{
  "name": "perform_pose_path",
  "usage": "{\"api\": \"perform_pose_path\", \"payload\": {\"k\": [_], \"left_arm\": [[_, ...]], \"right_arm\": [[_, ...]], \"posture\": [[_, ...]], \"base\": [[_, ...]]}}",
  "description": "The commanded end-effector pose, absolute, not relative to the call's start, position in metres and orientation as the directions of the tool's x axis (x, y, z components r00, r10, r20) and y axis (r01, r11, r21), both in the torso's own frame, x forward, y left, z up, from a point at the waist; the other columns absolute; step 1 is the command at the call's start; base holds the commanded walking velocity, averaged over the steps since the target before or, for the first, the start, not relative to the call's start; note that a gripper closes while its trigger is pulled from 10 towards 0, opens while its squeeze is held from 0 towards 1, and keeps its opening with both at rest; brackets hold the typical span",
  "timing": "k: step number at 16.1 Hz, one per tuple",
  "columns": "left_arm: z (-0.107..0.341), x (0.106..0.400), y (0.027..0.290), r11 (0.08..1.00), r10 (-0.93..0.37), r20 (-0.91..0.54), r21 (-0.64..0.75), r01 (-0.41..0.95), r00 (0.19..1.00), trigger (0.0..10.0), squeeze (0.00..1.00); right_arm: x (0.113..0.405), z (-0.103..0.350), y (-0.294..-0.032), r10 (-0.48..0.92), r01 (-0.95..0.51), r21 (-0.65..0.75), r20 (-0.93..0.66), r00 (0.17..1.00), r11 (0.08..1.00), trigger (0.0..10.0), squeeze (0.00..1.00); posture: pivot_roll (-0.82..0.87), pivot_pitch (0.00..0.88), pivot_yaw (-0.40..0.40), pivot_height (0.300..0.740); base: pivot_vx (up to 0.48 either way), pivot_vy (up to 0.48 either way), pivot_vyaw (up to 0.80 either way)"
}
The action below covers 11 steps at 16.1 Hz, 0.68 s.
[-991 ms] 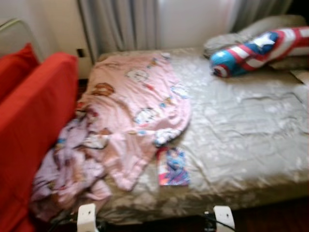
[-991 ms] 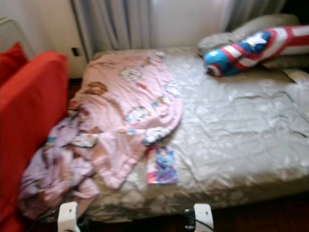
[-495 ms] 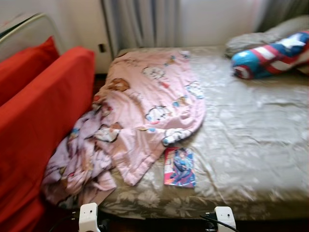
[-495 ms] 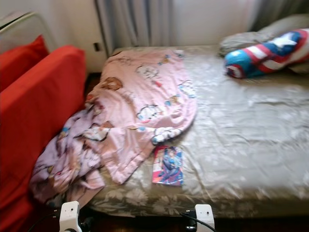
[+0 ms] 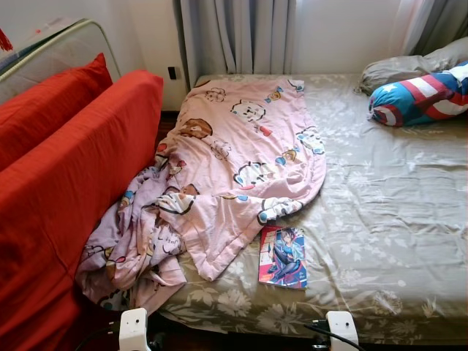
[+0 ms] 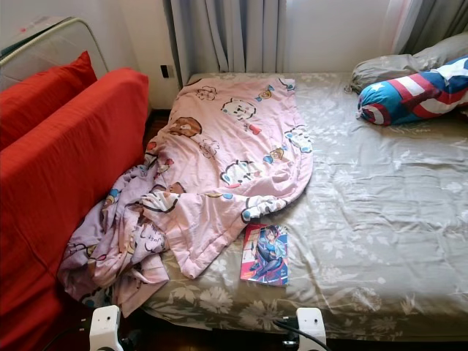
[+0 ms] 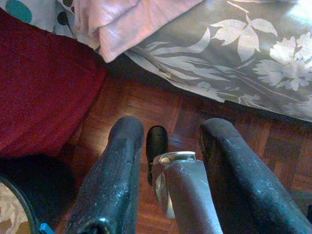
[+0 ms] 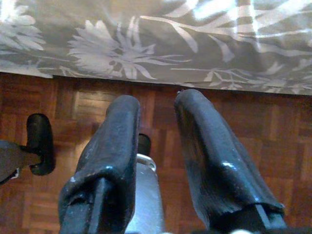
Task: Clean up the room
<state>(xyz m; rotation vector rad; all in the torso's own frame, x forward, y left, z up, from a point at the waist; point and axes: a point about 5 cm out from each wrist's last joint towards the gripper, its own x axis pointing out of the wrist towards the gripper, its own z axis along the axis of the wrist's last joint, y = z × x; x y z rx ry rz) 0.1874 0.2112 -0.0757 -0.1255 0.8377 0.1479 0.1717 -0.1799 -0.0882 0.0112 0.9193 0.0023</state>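
We face the bed in grey floral sheets [image 5: 395,219]: a crumpled pink cartoon-print blanket [image 5: 234,161] slides off toward nine o'clock, apparently thrown aside, and a glossy comic book [image 5: 282,256] lies at six o'clock. Our left claw [image 7: 168,161] and right claw [image 8: 156,141] hang low over parquet floor [image 8: 302,141], parted, holding nothing.

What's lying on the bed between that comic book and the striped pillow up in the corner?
Nothing but bare sheet: in the head views, the wrinkled floral bedding runs unbroken from the book to the striped pillow. The pink blanket lies off to the left.
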Motion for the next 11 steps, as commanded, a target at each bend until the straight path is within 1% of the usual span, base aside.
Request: {"api": "perform_pose_path", "payload": {"k": [1, 3, 5, 6, 11], "left_arm": [[-0.077, 0.1844, 0.2123, 0.981, 0.081, -0.752, -0.054, -0.184, 0.654, 10.0, 0.0], [-0.0772, 0.1842, 0.2118, 0.981, 0.079, -0.753, -0.058, -0.186, 0.653, 10.0, 0.0], [-0.0771, 0.1847, 0.2113, 0.98, 0.078, -0.752, -0.062, -0.187, 0.655, 10.0, 0.0], [-0.077, 0.1849, 0.2111, 0.98, 0.077, -0.751, -0.064, -0.188, 0.656, 10.0, 0.0], [-0.0772, 0.185, 0.2098, 0.98, 0.071, -0.751, -0.071, -0.187, 0.656, 10.0, 0.0]], "right_arm": [[0.1683, -0.0901, -0.1783, 0.012, -0.002, 0.014, -0.805, 0.592, 1.0, 10.0, 0.0], [0.1685, -0.0899, -0.1783, 0.017, -0.011, 0.013, -0.804, 0.594, 1.0, 10.0, 0.0], [0.1692, -0.0895, -0.1784, 0.023, -0.026, 0.009, -0.802, 0.597, 1.0, 10.0, 0.0], [0.1688, -0.0897, -0.1785, 0.02, -0.011, 0.017, -0.803, 0.596, 1.0, 10.0, 0.0], [0.1686, -0.0896, -0.1794, 0.013, 0.01, 0.024, -0.799, 0.602, 1.0, 10.0, 0.0]], "posture": [[-0.01, 0.051, -0.002, 0.74], [-0.01, 0.05, -0.003, 0.74], [-0.01, 0.05, -0.005, 0.74], [-0.01, 0.049, -0.005, 0.74], [-0.01, 0.041, -0.007, 0.74]], "base": [[0.0, 0.0, 0.0], [0.0, 0.0, 0.0], [0.0, 0.0, 0.8], [0.0, 0.0, 0.8], [0.0, 0.0, 0.0]]}}
